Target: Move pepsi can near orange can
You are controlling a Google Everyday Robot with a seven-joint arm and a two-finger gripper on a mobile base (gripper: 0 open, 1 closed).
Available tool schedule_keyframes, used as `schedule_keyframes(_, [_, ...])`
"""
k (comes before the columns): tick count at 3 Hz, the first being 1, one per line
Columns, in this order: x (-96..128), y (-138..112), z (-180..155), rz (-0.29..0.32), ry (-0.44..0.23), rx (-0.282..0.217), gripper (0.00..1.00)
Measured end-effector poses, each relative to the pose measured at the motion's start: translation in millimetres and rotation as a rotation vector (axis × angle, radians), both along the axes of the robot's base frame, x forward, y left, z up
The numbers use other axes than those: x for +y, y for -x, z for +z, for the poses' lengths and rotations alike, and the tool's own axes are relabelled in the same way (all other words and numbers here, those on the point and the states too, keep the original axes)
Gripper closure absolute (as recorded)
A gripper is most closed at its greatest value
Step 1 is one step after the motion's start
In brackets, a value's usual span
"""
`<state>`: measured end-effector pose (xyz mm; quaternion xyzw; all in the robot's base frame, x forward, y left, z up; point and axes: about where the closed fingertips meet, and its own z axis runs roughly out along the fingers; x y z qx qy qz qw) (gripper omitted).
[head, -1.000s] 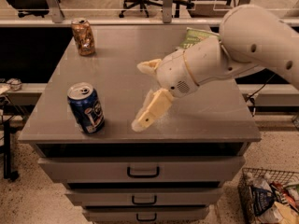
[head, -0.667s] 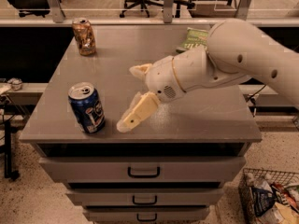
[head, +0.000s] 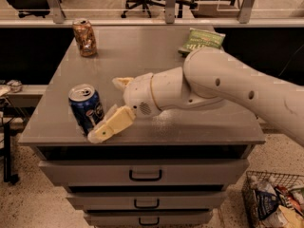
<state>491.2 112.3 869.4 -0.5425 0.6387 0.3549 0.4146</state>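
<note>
The pepsi can point(head: 86, 107), dark blue with a silver top, stands upright near the front left edge of the grey cabinet top point(head: 142, 56). The orange can point(head: 84, 37), coppery and mottled, stands upright at the far left corner. My gripper point(head: 105, 109) is open, right beside the pepsi can on its right. One cream finger point(head: 111, 125) reaches along the can's front right side. The other finger point(head: 122, 82) shows behind the can. The jaws stand apart around the can's right side; I cannot tell whether they touch it.
A green snack bag point(head: 202, 39) lies at the far right of the cabinet top. The cabinet has drawers with dark handles point(head: 145, 175) below. A wire basket point(head: 273, 203) of packets sits on the floor at right. Office chairs stand behind a rail.
My arm has moved left and forward across the cabinet top. The open gripper went from the middle to right against the pepsi can. Both cans stay put.
</note>
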Motion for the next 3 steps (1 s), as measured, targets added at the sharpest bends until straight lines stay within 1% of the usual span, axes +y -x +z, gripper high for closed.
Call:
schedule_keyframes(1, [23,11,6,0.024,-0.076,0.004,0.07])
schedule_keyframes(2, [38,25,34,0.059,-0.168,-0.015,0.26])
schedule_keyframes(3, [43,35,51,0.087,-0.231,-0.021,0.48])
